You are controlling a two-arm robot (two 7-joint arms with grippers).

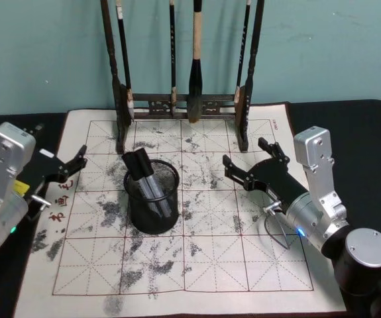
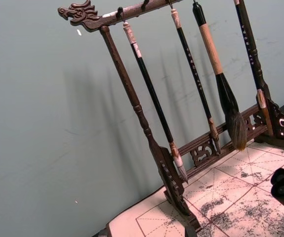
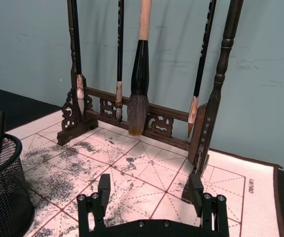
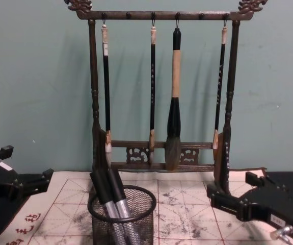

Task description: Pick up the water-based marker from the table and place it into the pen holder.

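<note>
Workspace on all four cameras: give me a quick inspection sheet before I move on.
Surface: table dark, overlaid by a whitish cloth with red grid lines and grey ink stains.
Job's things: pen holder, black wire mesh, stands upright on the cloth left of centre; two dark markers with silver lower barrels lean inside it. No marker seen lying on the cloth.
Clutter: nothing seen.
Grippers: left gripper over the cloth's left edge, jaws open, empty; right gripper over the cloth right of the holder, jaws open, empty.
Cables: thin wire loop under the right wrist.
Surroundings: wooden brush rack with four hanging brushes at the cloth's far edge; teal wall behind.
</note>
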